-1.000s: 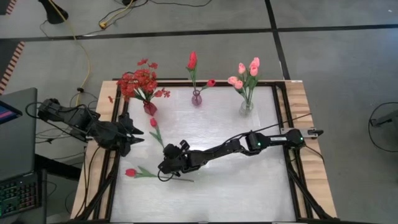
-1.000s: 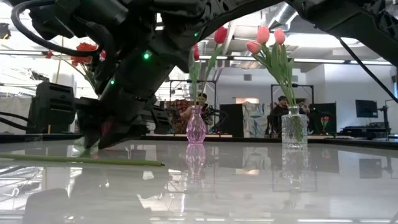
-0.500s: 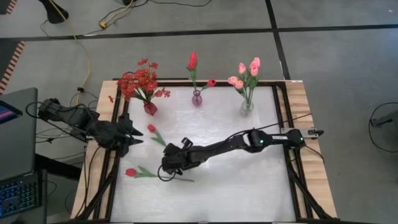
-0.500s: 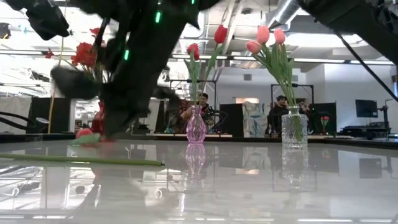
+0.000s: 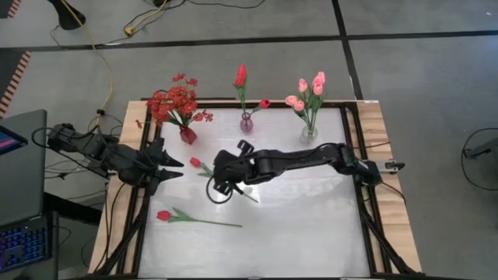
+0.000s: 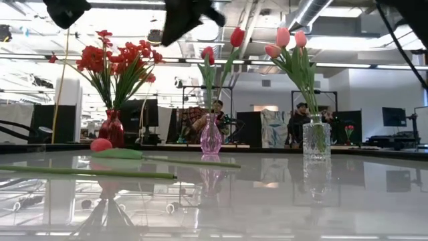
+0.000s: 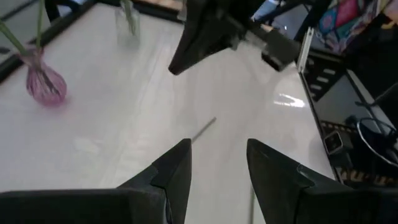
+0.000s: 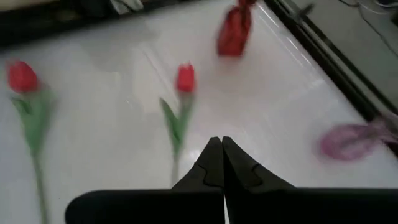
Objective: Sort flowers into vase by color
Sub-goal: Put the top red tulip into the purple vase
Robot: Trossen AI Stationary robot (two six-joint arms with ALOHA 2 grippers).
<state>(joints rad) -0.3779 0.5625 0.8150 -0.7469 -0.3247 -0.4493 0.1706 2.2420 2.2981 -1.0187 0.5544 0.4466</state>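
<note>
Two red tulips lie flat on the table. One tulip [image 5: 196,162] has its stem running toward the near right; it also shows as the tulip [image 8: 185,79] in the right wrist view. The second tulip [image 5: 164,215] lies nearer the near-left corner. My right gripper [image 5: 220,177] hovers shut above the first tulip's stem, and in the right wrist view its shut gripper [image 8: 222,152] stands beside the stem, holding nothing. My left gripper [image 5: 173,166] waits open at the left edge, seen as the gripper [image 7: 217,162].
Three vases stand along the far edge. A red vase [image 5: 187,134] holds sprays of small red blossoms, a purple vase [image 5: 246,122] holds red tulips, and a clear vase [image 5: 308,134] holds pink tulips. People and equipment show in the room beyond.
My right gripper has risen from table height and moved toward the far right, away from the near-left tulip. The first tulip's stem end has swung toward the right while its bud stayed about where it was. That tulip now lies flat.
</note>
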